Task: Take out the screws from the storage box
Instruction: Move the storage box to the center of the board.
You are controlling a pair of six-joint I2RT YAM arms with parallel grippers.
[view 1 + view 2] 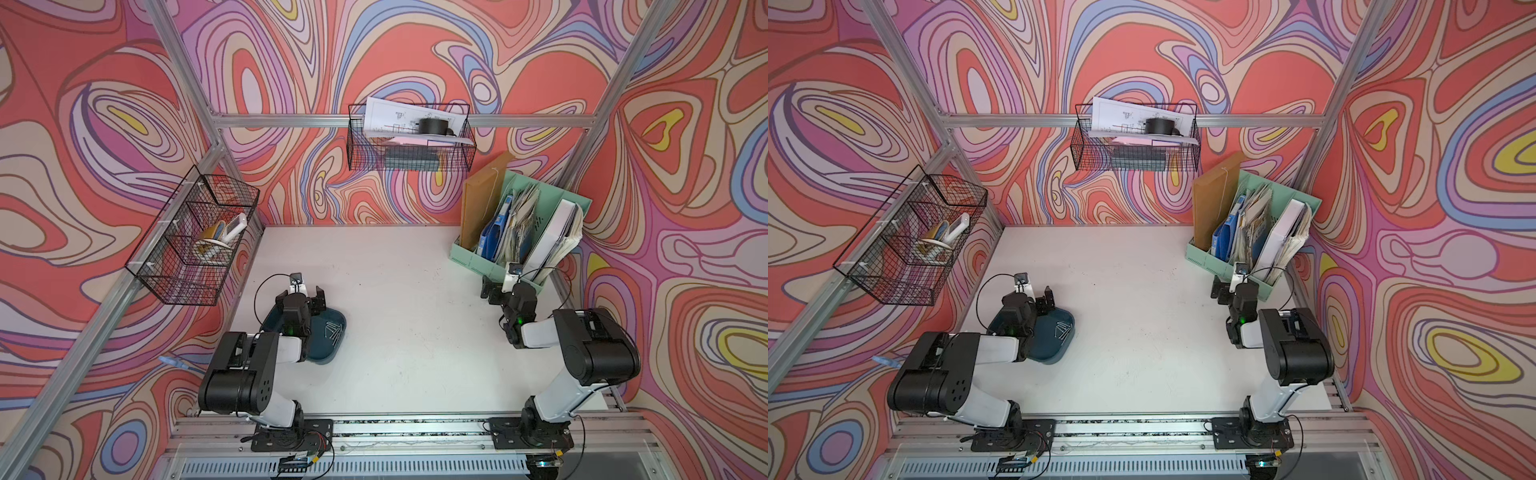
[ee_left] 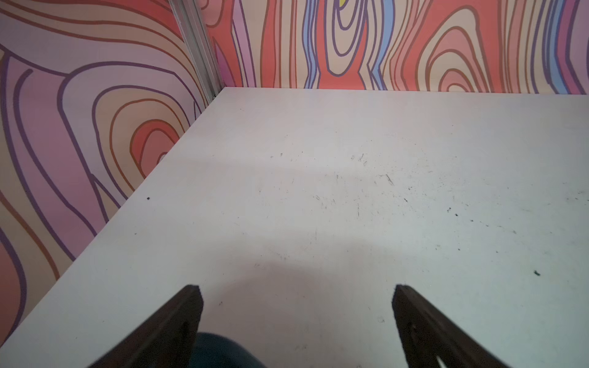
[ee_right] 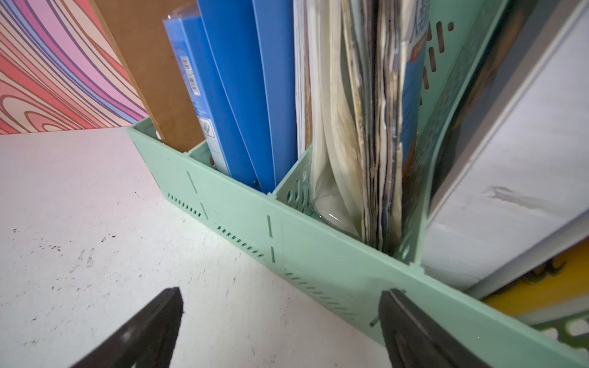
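Storage box (image 1: 326,349) at lower left of the frame on the counter (image 1: 407,353), with the screws (image 1: 335,331) piled at its right end. Left claw (image 1: 302,295) over the box's far rim, wide open, empty. Right claw (image 3: 280,296) wide open, empty, facing the mint-green file organiser (image 3: 318,255).

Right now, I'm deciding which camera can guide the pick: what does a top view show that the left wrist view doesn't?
Only a top view: the screws lying in the storage box, and the mint-green file organiser. Only the left wrist view: nothing new, just a closer look at scuffs on the table. Both: the open left gripper, the table, the patterned wall, and the storage box, though the wrist view catches only a dark sliver of it.
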